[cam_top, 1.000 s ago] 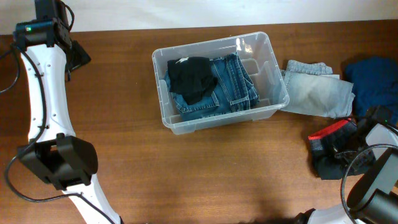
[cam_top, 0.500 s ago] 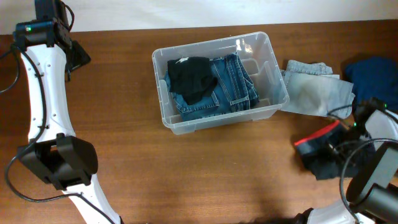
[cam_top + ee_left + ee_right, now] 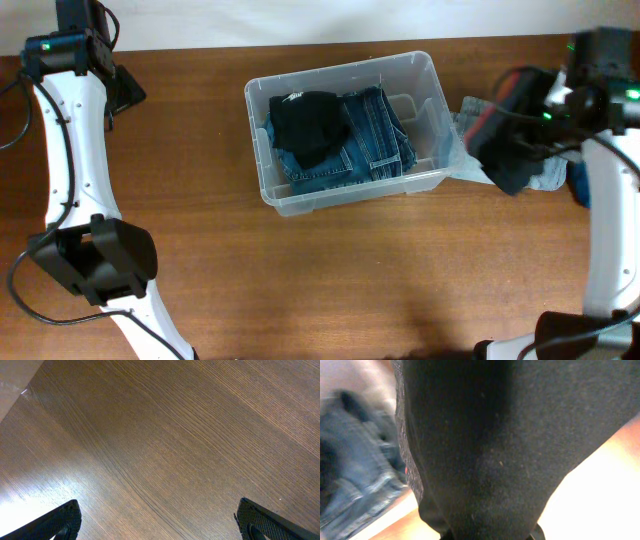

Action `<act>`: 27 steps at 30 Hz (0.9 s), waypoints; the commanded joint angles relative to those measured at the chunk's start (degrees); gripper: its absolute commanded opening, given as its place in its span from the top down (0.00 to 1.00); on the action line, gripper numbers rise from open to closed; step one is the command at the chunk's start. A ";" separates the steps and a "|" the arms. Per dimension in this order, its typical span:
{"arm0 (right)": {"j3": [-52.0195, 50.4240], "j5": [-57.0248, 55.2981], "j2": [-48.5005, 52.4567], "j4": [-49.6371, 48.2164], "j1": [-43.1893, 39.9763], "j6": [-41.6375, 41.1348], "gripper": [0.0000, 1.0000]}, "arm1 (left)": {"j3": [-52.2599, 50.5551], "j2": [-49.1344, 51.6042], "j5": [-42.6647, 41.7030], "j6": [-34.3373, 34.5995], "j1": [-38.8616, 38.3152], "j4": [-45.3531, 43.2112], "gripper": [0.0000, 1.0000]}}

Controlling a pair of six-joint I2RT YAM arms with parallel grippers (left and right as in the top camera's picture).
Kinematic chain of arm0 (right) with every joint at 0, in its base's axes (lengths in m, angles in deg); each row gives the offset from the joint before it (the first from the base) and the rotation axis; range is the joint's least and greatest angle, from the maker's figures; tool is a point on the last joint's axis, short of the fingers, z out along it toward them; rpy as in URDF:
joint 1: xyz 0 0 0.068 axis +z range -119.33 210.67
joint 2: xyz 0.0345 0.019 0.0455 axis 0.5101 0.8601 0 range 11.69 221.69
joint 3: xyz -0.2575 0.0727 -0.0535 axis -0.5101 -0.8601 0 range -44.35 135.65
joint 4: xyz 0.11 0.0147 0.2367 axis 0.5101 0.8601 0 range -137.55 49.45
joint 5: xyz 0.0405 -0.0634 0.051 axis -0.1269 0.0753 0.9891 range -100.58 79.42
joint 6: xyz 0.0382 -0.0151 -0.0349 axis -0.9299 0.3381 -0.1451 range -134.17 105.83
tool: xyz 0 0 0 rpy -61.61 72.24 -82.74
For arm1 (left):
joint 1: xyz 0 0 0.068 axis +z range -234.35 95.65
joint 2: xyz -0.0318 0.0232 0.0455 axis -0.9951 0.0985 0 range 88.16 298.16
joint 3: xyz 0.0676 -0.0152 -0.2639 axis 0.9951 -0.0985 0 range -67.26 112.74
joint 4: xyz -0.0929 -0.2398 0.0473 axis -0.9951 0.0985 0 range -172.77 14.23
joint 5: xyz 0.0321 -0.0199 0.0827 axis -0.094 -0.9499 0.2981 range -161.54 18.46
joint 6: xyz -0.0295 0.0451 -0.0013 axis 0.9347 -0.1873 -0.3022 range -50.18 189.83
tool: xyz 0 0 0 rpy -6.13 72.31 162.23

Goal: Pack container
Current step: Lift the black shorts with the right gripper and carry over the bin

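The clear plastic container point(image 3: 340, 68) stands at the table's back centre. It holds folded blue jeans point(image 3: 378, 140) with a black garment point(image 3: 310, 125) on top at the left. My right gripper point(image 3: 540, 115) is shut on a dark garment with a red band point(image 3: 500, 150) and holds it in the air just right of the container. That garment fills the right wrist view point(image 3: 495, 445) and hides the fingers. My left gripper point(image 3: 159, 517) is open and empty over bare wood at the far left, and it also shows in the overhead view point(image 3: 125, 90).
A light denim garment point(image 3: 468, 130) lies on the table right of the container, mostly hidden under the held garment. A dark blue garment point(image 3: 580, 188) peeks out at the far right. The left arm's base point(image 3: 95, 260) stands at the front left.
My right arm has lifted the dark garment with the red band from the table's front right and carried it up and back-left, to beside the container. The left arm has not moved.
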State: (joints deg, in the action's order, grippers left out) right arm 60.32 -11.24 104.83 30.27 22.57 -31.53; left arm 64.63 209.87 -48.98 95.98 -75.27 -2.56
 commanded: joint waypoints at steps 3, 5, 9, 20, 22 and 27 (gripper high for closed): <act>2.80 0.26 -0.98 -3.96 10.36 1.05 0.96 | 0.04 0.20 0.35 -0.02 0.20 0.02 0.01; 2.69 0.26 -0.55 -5.70 13.99 1.05 0.96 | 0.04 0.20 0.35 -0.02 0.20 0.02 0.01; 2.60 0.20 1.18 -9.16 19.56 1.07 0.96 | 0.04 0.20 0.35 -0.02 0.20 0.02 0.01; 2.60 -4.17 13.33 -13.68 25.00 4.52 0.96 | 0.04 0.20 0.35 -0.02 0.20 0.02 0.01; 2.60 -5.97 16.15 -12.41 24.96 4.55 0.96 | 0.04 0.20 0.35 -0.02 0.20 0.02 0.01; 2.60 -11.04 23.91 -9.11 24.81 4.55 0.96 | 0.04 0.20 0.35 -0.04 0.20 0.02 0.01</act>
State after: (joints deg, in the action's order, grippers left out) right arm 61.63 -16.79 124.88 20.22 47.27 -27.45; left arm 64.63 209.87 -48.98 95.98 -75.27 -2.56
